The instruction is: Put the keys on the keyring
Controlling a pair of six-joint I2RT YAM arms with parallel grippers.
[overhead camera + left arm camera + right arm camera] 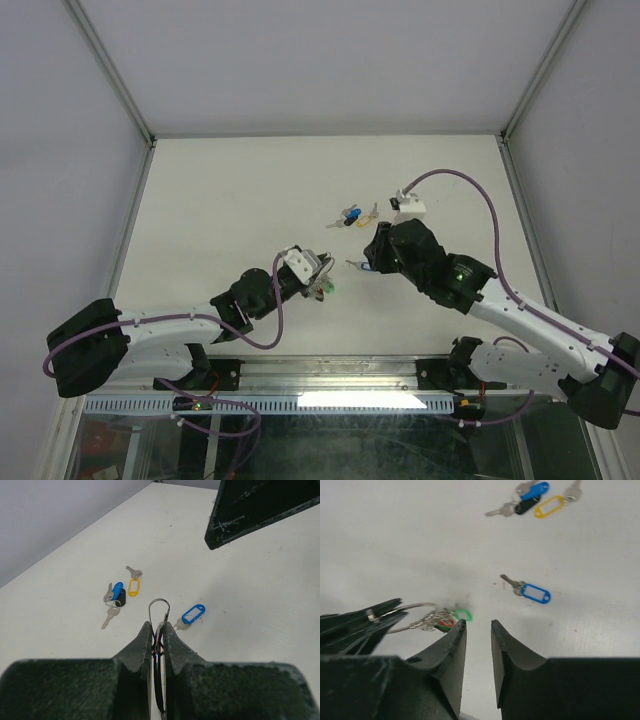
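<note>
Jaws of the left gripper [157, 626] were clamped on the keyring [159, 606], its loop jutting past them; the right gripper [478, 624] stood parted and empty just right of it. The blue-tagged key [535, 593] lay loose nearby, the other keys [535, 500] farther off. Pinching it by the tag should leave its head free to thread.

Left wrist view: the keyring [159, 605] is half buried between the left claw's [158, 625] fingers, lower loop out of sight. From the top, the loose keys [352, 216] beyond the keyring are small but can be told apart. Right wrist view: the yellow-tagged key [555, 504], beyond the keyring, is clipped by the top edge.
</note>
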